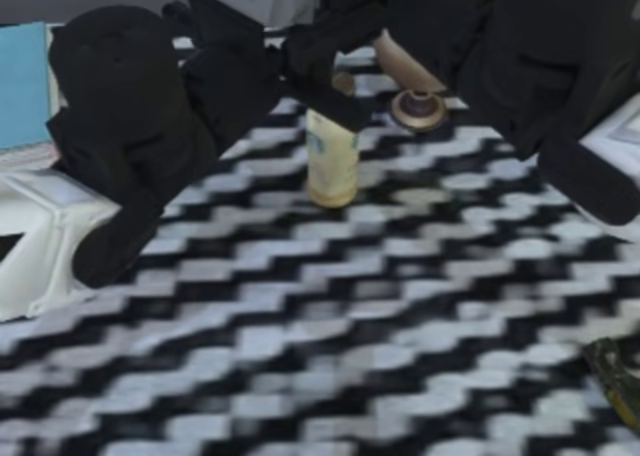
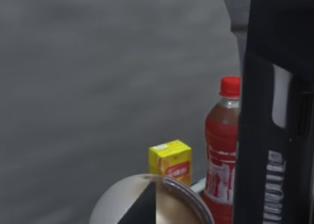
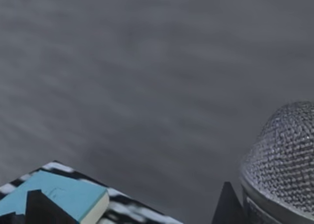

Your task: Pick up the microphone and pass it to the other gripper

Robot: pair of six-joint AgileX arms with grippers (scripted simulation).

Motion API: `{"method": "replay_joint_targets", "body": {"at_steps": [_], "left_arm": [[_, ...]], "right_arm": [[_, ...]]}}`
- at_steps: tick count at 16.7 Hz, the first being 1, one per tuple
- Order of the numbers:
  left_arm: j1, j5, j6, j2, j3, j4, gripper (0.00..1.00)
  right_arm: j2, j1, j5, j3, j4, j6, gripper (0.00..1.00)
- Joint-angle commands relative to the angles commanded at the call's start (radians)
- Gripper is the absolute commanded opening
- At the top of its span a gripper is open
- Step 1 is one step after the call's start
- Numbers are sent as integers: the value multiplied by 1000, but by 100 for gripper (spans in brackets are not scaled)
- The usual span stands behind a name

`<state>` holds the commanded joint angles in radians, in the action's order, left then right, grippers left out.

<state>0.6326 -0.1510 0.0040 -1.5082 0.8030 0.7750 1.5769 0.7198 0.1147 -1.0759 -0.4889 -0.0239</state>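
Seen from the top view, both black AgileX arms are raised above the far edge of the black-and-white zigzag-patterned table (image 1: pixel 380 316). The left arm's bulky black gripper (image 1: pixel 235 71) reaches in from the left and the right arm's black gripper (image 1: pixel 350 26) from the right, so the two meet near the middle at the far side. Between and under them a black bar crosses over the top of an upright cream plastic bottle (image 1: pixel 332 161); whether that bar is the microphone's handle or a finger cannot be told. Just right of the bottle a round brown knob-like object (image 1: pixel 418 109) sits on the table. A light blue book (image 1: pixel 22 81) lies at the far left edge.

In the left wrist view, a rounded beige-brown bowl with a black wedge across it (image 2: pixel 147 204) fills the lower edge close to the camera, and a tall black block with white markings (image 2: pixel 274 126) stands beside it. Behind are a small yellow carton (image 2: pixel 170 160) and a red-capped bottle of reddish drink (image 2: pixel 223 150). How far the left fingers are spread cannot be told.

In the right wrist view, the microphone's silver-grey mesh head (image 3: pixel 284 160) sits very close to the camera, just beside one black pointed fingertip (image 3: pixel 226 207). A second black tip (image 3: pixel 41 207) shows in front of the blue book. The grip itself is hidden, so whether the right gripper clamps the microphone cannot be told.
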Motion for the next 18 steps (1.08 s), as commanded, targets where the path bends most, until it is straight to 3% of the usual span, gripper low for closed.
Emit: {"method": "replay_joint_targets", "body": {"at_steps": [7,8,9,18], "left_arm": [[0,0,0,0,0,0,100],[-35,35,15,-10,-12,-1,100],[-35,35,16,-7,-15,-2,100],[-87,7,13,270,-242,-53,100]], "right_arm": [[0,0,0,0,0,0,0],[-18,1,14,-9,-3,-10,0],[-20,-1,12,-8,-3,-10,0],[-134,-104,-103,98,4,-7,0]]}}
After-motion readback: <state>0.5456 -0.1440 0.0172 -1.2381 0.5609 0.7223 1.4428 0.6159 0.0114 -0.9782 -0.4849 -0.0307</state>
